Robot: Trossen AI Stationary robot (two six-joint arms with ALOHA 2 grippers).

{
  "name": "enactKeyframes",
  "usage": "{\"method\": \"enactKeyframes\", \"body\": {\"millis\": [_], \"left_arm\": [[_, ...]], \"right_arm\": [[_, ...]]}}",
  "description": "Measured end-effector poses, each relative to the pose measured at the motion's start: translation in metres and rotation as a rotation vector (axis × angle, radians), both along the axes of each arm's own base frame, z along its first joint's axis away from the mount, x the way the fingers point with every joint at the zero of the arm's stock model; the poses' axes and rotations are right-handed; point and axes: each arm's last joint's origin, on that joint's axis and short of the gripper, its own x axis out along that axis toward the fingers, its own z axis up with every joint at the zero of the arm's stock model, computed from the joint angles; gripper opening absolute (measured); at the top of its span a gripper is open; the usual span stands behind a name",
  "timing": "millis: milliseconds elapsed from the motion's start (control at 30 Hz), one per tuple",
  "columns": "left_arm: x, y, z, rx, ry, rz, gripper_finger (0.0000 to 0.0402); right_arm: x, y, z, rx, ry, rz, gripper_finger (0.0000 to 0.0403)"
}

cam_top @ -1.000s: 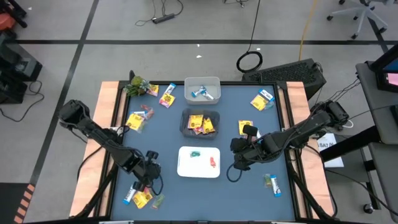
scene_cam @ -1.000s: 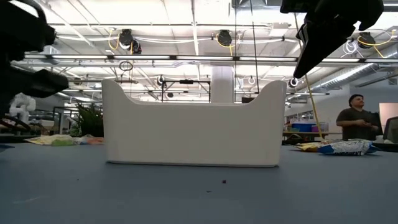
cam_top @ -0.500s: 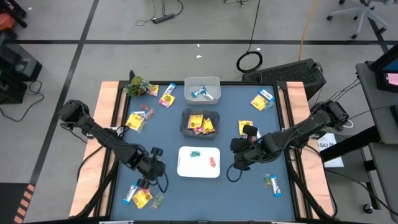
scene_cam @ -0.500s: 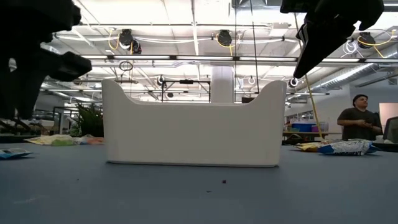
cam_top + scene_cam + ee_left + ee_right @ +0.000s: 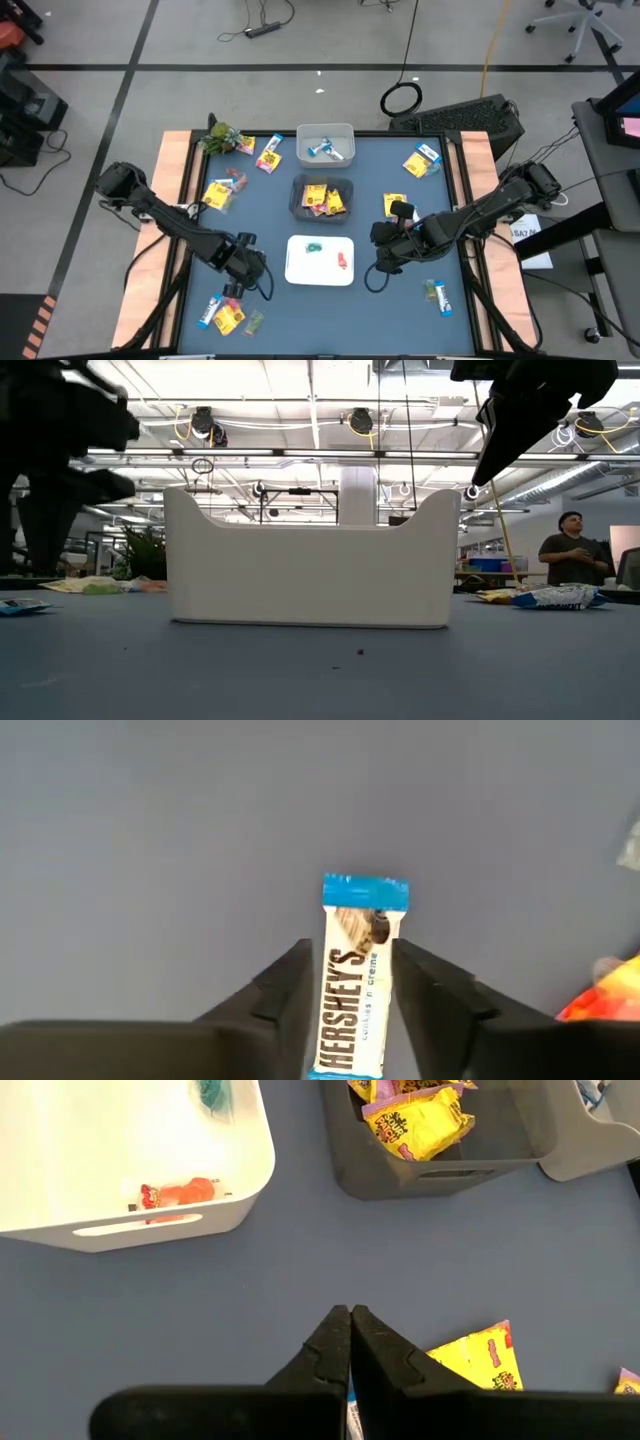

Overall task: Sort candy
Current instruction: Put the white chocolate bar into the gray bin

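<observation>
My left gripper (image 5: 352, 982) sits near the table's near-left part (image 5: 245, 270), left of the white tray (image 5: 296, 262), and is opening near a blue-and-white bar (image 5: 358, 960). More candy lies by the near-left edge: a yellow packet (image 5: 229, 320) and a green piece (image 5: 254, 322). My right gripper (image 5: 350, 1330) is shut and holds nothing. It hovers over bare table right of the white tray (image 5: 385, 255). The white tray holds a red piece (image 5: 175, 1192) and a green piece (image 5: 212, 1092). Yellow packets (image 5: 415, 1120) fill the dark tray. My left gripper does not hold the blue-and-white bar; its two fingers (image 5: 290, 990) are parted. The whole bar lies free on the table below the fingertips.
A light grey tray (image 5: 325, 132) with blue bars stands at the far edge. Loose yellow packets lie far left (image 5: 217, 195), far right (image 5: 420, 162) and near my right gripper (image 5: 480, 1355). A bar lies near right (image 5: 438, 295). A green plant (image 5: 220, 137) is far left, a person (image 5: 570, 550) beyond.
My left gripper has moved a little toward the table's far side, away from the candy heap at the near-left edge and toward the white tray. In the low view a blue bar lying on the table has come into sight behind it. My right arm has kept still.
</observation>
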Motion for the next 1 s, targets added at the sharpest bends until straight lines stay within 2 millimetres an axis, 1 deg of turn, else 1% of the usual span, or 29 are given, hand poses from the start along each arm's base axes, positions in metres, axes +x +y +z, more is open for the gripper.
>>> {"method": "enactKeyframes", "body": {"millis": [133, 267, 367, 633, 700, 767, 1000], "left_arm": [[0.002, -0.002, -0.013, 0.028, 0.055, -0.002, 0.0194], [0.004, -0.003, -0.023, 0.055, 0.083, 0.000, 0.0223], [0.006, -0.003, -0.026, 0.062, 0.095, 0.000, 0.0231], [0.006, -0.003, -0.028, 0.070, 0.101, 0.000, 0.0232], [0.005, -0.003, -0.028, 0.071, 0.102, 0.000, 0.0225], [0.005, -0.003, -0.029, 0.071, 0.105, 0.000, 0.0210], [0.003, -0.003, -0.030, 0.031, 0.135, -0.024, 0.0125]], "right_arm": [[0.000, 0.000, 0.000, 0.001, -0.001, 0.000, 0.0000], [0.000, 0.000, 0.000, 0.001, 0.000, 0.000, 0.0000], [0.000, 0.000, 0.000, 0.001, 0.000, 0.000, 0.0000], [0.000, 0.000, 0.000, 0.001, 0.000, 0.000, 0.0000], [0.000, 0.000, 0.000, 0.001, 0.000, 0.000, 0.0000], [0.000, 0.000, 0.000, 0.001, 0.000, 0.000, 0.0000], [0.000, 0.000, 0.000, 0.001, 0.000, 0.000, 0.0000]]}}
